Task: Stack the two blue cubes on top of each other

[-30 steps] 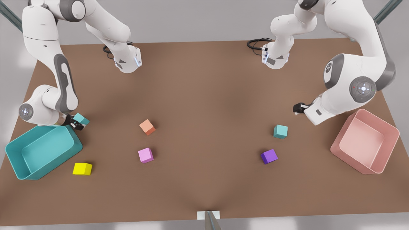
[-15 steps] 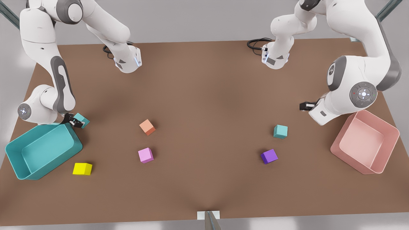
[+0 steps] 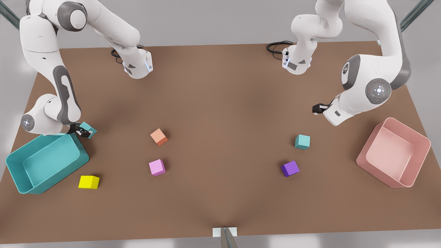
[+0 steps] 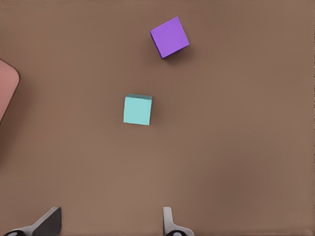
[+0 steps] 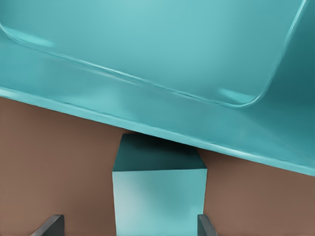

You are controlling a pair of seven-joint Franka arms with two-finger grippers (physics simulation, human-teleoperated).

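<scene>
Here the right gripper [image 3: 83, 132] sits low at the front view's left, its fingers [image 5: 51, 224] spread to either side of a blue cube [image 5: 160, 199], which lies between them on the table [image 3: 220, 103]; whether the pads actually touch its sides is hard to tell, as a slim gap seems to remain. Just beyond that cube, touching or nearly touching its far edge, runs the wall of the teal bin [image 3: 44, 162]. Farther out from this gripper lie the yellow cube [image 3: 88, 182], the orange cube [image 3: 159, 136] and the pink cube [image 3: 157, 167]. The left gripper [image 3: 317, 109] hangs above the table at the front view's right, fingers [image 4: 170, 223] wide apart and holding nothing. Ahead of it, well apart, rests the second blue cube [image 4: 137, 109], with the purple cube [image 4: 169, 37] beyond that. The pink bin [image 3: 394, 151] stands off to its side.
</scene>
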